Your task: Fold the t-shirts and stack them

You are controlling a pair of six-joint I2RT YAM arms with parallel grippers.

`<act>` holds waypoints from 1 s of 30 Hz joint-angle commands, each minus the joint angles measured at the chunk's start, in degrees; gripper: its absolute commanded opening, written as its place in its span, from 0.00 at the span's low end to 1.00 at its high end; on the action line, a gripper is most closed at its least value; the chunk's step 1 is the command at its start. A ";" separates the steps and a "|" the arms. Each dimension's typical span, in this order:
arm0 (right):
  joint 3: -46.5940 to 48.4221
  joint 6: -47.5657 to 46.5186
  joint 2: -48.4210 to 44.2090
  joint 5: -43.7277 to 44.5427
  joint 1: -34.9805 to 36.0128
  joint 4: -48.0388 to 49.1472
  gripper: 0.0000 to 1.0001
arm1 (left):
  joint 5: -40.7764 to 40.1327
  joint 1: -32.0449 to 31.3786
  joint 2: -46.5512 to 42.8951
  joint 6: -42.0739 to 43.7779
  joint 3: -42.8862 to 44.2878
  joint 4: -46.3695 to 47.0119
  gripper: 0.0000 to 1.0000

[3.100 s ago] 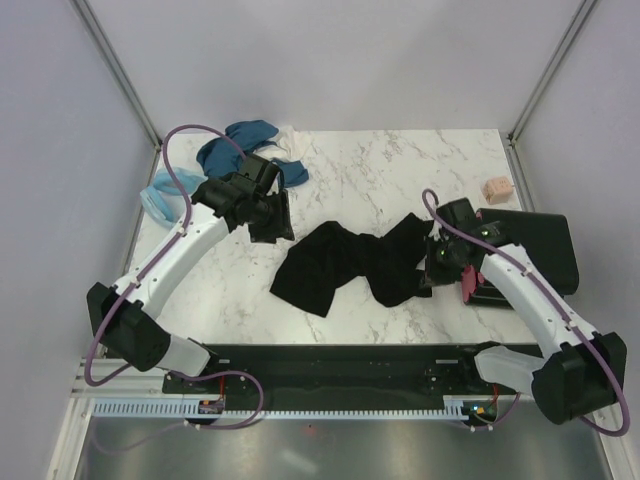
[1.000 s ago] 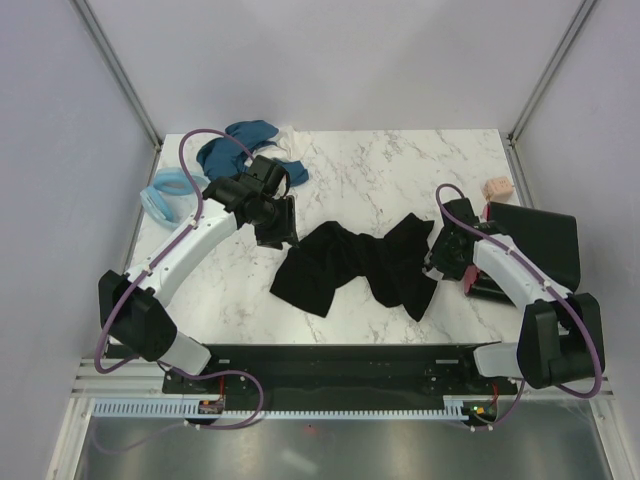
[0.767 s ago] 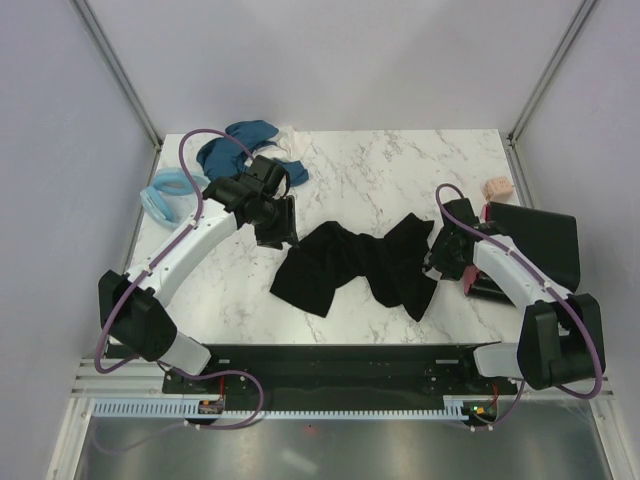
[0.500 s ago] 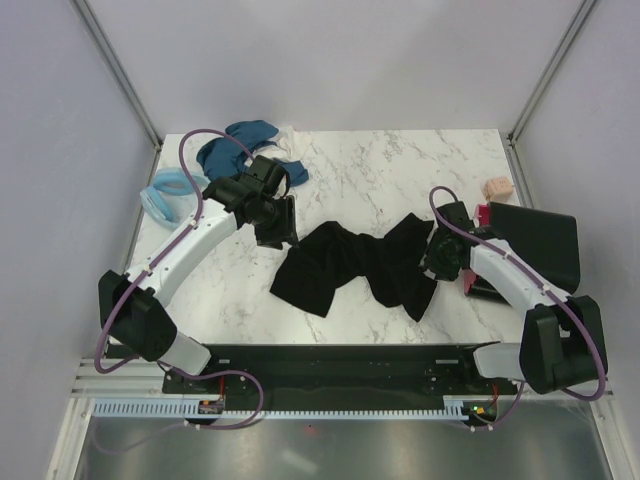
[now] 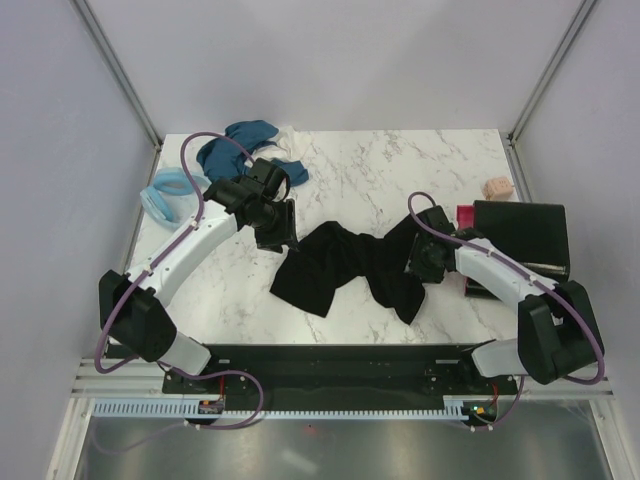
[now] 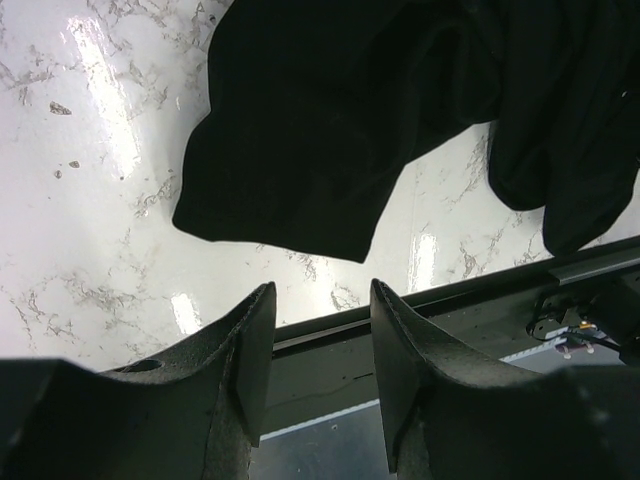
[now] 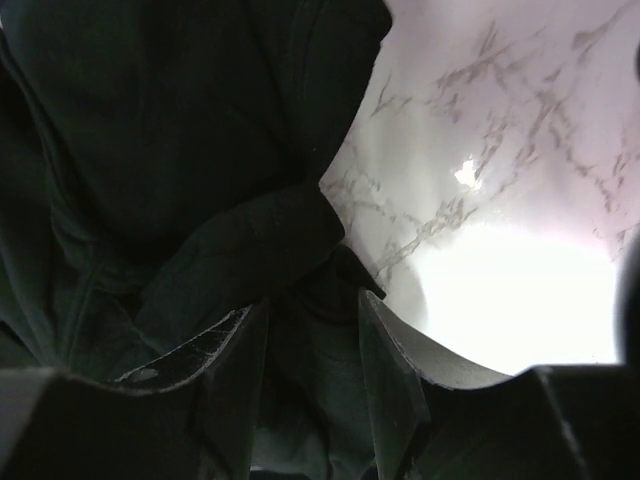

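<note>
A crumpled black cotton short-sleeved t-shirt [image 5: 340, 265] lies near the middle of the white marbled counter [image 5: 400, 170], bunched into a twisted band with one lobe toward the near edge.

The left hand [image 5: 281, 228] hangs just beside the shirt's left end. Its jaws are apart with nothing between them, and the left wrist view shows only cloth and counter beyond. The right hand [image 5: 420, 262] is over the shirt's right end, its jaws also apart and straddling a raised fold rather than clamped on it.

The shirt looks light, limp and thin. It should sag, and may drag the rest of the shirt along when one point is lifted, so a single pinch would only stretch the tangle. Better holds are likely a hem or shoulder seam at each end, one per hand, pulled apart to spread it flat. Which edge is collar or hem cannot be told from the folds.

More shirts, teal-blue [image 5: 165, 190], sit heaped at the far left corner beside a light-blue-rimmed basket. A folded black stack [image 5: 520, 235] lies by the right edge.
</note>
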 commanded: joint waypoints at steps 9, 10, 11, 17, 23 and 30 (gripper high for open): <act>3.39 5.02 0.63 1.46 1.04 -14.00 0.51 | 0.77 0.20 -2.61 1.89 -0.53 0.45 0.50; 3.92 4.93 0.54 1.55 1.04 -14.18 0.51 | 0.86 0.20 -2.61 1.80 -0.62 0.36 0.50; 4.19 4.93 0.45 1.81 1.04 -14.35 0.51 | 0.86 0.20 -2.52 1.80 -0.71 0.45 0.50; 6.65 3.96 -0.08 4.53 0.95 -16.02 0.52 | 1.47 0.20 -2.35 1.62 -0.71 0.62 0.50; 9.11 2.03 2.82 9.53 0.95 -17.34 0.55 | 1.56 0.20 -2.34 1.71 -0.36 0.63 0.50; 13.76 2.64 3.53 15.86 -0.10 -20.50 0.60 | 1.30 0.20 -2.96 1.98 -0.62 0.71 0.50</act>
